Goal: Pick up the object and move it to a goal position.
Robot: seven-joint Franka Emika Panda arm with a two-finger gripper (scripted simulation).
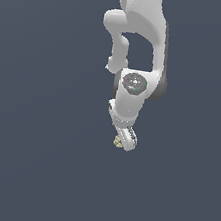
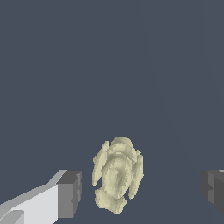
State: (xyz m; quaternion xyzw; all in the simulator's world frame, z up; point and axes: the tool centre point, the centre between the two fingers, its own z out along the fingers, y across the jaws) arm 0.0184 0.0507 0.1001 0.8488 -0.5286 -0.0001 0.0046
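Between spread jaws, untouched: pale clump, nearer one pad.

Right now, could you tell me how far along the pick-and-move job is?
Done: the white gripper is lowered around the lumpy pale yellow-beige clump, which sits between its open fingers. In hand: nothing is gripped yet; gaps show on both sides. Left: closing, lifting and carrying it to the goal, which is not visible.

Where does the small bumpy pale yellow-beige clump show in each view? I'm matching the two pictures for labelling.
Exterior view: the small bumpy pale yellow-beige clump sits low in the picture, just right of centre, at the tip of the white claw.
Wrist view: the clump fills the lower middle, between the two grey fingertips, touching neither.
Shared landmark: the claw, open around the clump.
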